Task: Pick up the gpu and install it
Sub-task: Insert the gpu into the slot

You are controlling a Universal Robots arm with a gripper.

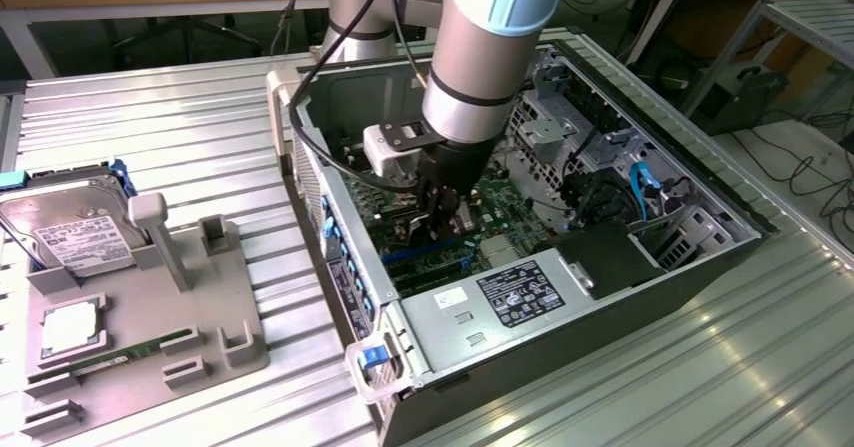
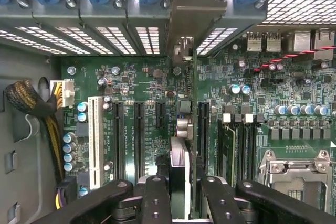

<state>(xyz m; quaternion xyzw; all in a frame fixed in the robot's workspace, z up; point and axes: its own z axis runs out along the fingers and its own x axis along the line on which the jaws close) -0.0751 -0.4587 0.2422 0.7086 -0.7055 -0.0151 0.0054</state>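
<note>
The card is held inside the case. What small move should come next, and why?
Probably lower it straight down slowly: the pincer grips the green gpu card with black cooler and silver bracket edge-on above the green motherboard, seemingly over a long black slot.

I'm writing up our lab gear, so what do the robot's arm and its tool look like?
The arm is a thick silver-grey tube with light blue joint caps and a black band near the wrist. A black cable loops beside it. A pale grey box is mounted at the wrist. The tool is black, with jointed metal fingers showing round pins.
</note>
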